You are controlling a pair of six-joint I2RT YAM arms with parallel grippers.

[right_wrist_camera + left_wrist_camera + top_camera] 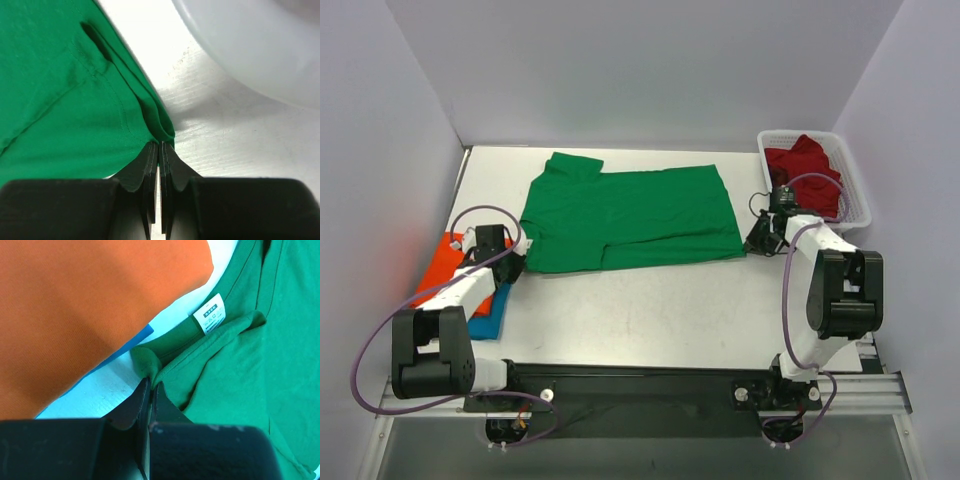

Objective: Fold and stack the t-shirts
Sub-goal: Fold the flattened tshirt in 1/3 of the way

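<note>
The bright green t-shirt (630, 215) lies flat across the middle of the table, folded lengthwise, collar end to the left. My left gripper (520, 250) is shut on its left edge near the collar; in the left wrist view the jaws (151, 384) pinch a fold of green cloth (240, 380) below the white label (211, 314). My right gripper (752, 240) is shut on the shirt's near right corner; its tips (159, 145) pinch the doubled hem (60, 100). The orange t-shirt (445, 262) lies on the blue one (490, 318) at the left. The dark red t-shirt (805, 165) is in the basket.
The white mesh basket (860, 195) stands at the back right, just behind my right gripper. White walls close in the table on the left, back and right. The orange shirt (75, 305) and the blue edge (135, 342) lie right beside my left gripper.
</note>
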